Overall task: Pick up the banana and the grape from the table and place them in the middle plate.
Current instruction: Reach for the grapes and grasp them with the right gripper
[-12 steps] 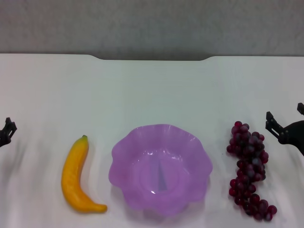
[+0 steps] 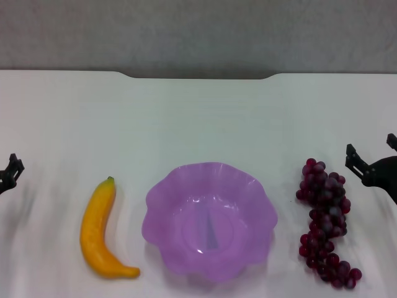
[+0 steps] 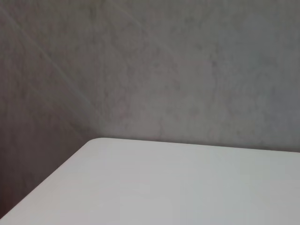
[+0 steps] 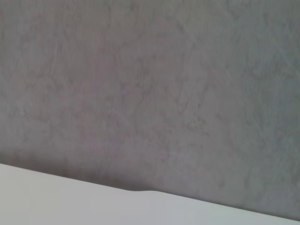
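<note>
The banana lies on the white table, left of the middle plate, stem tip pointing away from me. The light-purple scalloped plate is empty. The grape bunch lies to the plate's right. My left gripper is at the far left edge, apart from the banana. My right gripper is at the far right edge, just right of the top of the grapes and apart from them, open and empty. Both wrist views show only the table and a wall.
A grey wall stands behind the table's far edge. A shallow notch is cut in the middle of that edge. The table's far corner shows in the left wrist view.
Both grippers have shifted only very slightly. The banana, the grapes and the plate have not moved.
</note>
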You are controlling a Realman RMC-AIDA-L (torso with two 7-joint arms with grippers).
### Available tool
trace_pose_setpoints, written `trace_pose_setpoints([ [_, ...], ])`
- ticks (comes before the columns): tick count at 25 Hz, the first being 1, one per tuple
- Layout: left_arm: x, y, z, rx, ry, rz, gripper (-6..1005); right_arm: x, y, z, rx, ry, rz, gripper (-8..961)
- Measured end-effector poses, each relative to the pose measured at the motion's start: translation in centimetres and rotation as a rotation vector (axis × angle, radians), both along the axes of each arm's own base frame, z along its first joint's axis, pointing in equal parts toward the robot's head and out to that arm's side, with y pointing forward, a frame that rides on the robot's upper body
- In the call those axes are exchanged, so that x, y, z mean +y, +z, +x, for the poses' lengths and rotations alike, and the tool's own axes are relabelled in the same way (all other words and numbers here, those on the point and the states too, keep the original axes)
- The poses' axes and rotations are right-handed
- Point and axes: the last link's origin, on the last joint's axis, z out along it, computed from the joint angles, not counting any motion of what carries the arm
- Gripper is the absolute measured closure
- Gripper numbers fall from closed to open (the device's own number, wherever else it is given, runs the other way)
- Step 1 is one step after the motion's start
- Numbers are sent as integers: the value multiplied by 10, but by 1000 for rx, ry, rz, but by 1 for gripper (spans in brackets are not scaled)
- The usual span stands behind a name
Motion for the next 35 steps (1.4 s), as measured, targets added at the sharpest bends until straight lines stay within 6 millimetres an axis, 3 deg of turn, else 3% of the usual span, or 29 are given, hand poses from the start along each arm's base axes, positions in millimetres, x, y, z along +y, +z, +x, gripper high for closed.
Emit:
trace_pose_setpoints([
  [3,1,-1,0,1,2,-12,97,1,-1,-2,9,2,-4,61],
  [9,-2,0,-5,7,20,-23,97,14,-9,-29,69,8,-61,62],
  [15,-5,2,-11,15,36,-24,97,25,11,-49,78,-83,-115,63],
  [23,-1,2,-7,18,26,-28,97,31,41,-85,166,-263,-359,65],
  [29,1,0,-4,10,19,-27,98,39,51,-83,252,-443,-533,70],
  [35,3,1,-2,6,14,-24,98,47,40,-67,237,-544,-586,76],
])
